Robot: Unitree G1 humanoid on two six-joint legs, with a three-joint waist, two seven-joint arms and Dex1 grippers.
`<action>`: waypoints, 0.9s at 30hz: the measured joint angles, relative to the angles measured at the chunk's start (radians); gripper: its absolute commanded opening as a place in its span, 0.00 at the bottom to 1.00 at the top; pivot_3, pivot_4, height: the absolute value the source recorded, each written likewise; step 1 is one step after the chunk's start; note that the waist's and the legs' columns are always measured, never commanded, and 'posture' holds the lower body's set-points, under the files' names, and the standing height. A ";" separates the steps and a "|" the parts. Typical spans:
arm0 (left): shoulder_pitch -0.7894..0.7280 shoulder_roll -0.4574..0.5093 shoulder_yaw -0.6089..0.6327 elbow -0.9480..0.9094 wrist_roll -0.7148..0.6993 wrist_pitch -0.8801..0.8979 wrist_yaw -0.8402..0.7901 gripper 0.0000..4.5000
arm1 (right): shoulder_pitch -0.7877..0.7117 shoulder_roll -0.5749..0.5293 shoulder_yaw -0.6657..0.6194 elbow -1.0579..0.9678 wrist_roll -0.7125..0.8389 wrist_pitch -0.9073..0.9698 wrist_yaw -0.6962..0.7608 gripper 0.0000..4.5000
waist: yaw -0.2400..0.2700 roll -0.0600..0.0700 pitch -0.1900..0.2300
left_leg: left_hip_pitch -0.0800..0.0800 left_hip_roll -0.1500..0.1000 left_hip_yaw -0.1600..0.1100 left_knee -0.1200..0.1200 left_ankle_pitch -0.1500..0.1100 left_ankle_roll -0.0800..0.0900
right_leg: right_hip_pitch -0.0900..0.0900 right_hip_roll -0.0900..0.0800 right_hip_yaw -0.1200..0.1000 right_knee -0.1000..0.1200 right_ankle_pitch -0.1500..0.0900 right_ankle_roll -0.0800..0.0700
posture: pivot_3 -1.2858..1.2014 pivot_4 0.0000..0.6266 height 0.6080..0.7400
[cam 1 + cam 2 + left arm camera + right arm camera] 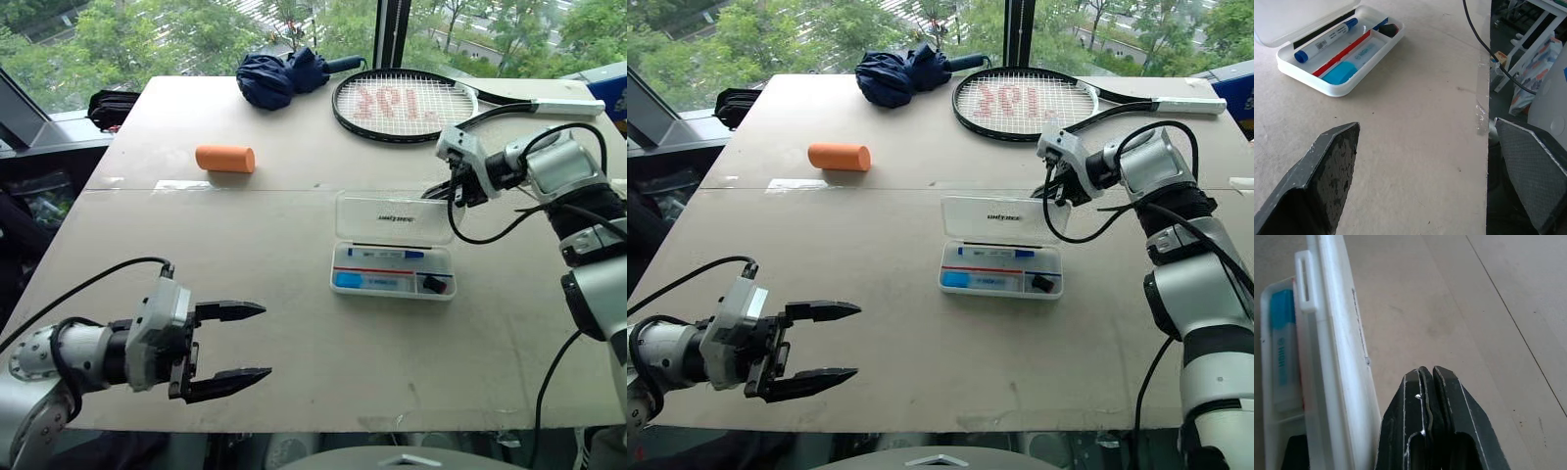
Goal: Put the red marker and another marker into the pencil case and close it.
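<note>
**Case open on the table, right gripper at its lid**

The pencil case (394,257) lies in the middle of the table (294,323), its lid (394,217) standing up. In the tray there are a blue-capped marker (1326,40), a red marker (1342,53) and a light blue eraser-like block (1347,68).

The right gripper (438,188) is just behind the right end of the lid; its fingers (1432,431) are pressed together and hold nothing. The left gripper (245,341) hovers over the near left part of the table, well apart from the case, fingers spread wide and empty.

Farther back lie an orange cylinder (224,158), a racket (402,104) and a folded umbrella (279,76).
</note>
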State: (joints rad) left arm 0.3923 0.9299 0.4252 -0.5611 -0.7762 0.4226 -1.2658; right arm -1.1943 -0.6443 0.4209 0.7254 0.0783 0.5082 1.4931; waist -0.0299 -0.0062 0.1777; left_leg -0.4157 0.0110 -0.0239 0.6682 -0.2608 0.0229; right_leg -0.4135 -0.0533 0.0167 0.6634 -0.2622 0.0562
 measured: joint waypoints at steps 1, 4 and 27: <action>0.011 -0.011 0.003 0.000 0.004 -0.005 -0.001 1.00 | 0.018 -0.046 0.003 -0.096 0.019 0.029 0.052 0.01 | 0.000 0.000 0.000 | 0.000 0.000 -0.001 0.000 0.000 0.000 | 0.000 0.000 0.000 0.000 0.000 0.000 | 0.52 0.24 0.94; 0.014 -0.020 0.000 0.000 0.011 -0.014 -0.002 1.00 | 0.086 -0.138 0.001 -0.317 0.082 0.108 0.071 0.01 | 0.003 0.000 0.000 | 0.000 0.000 -0.003 0.000 0.000 0.000 | 0.001 -0.001 -0.002 0.000 0.000 0.000 | 0.52 0.24 0.94; -0.121 -0.041 -0.118 -0.010 0.026 0.029 0.082 1.00 | 1.294 -0.092 -0.675 -1.207 0.263 -0.048 -0.386 0.39 | 0.055 -0.003 -0.017 | 0.026 -0.004 -0.006 -0.002 -0.002 0.003 | 0.032 -0.005 -0.002 -0.007 -0.003 0.002 | 0.52 0.24 0.94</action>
State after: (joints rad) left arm 0.2712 0.8891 0.3068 -0.5711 -0.7499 0.4518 -1.1842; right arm 0.0994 -0.7363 -0.2538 -0.4812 0.3417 0.4606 1.1075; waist 0.0253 -0.0093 0.1604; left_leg -0.3900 0.0074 -0.0294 0.6658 -0.2629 0.0257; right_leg -0.3813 -0.0581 0.0143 0.6563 -0.2650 0.0582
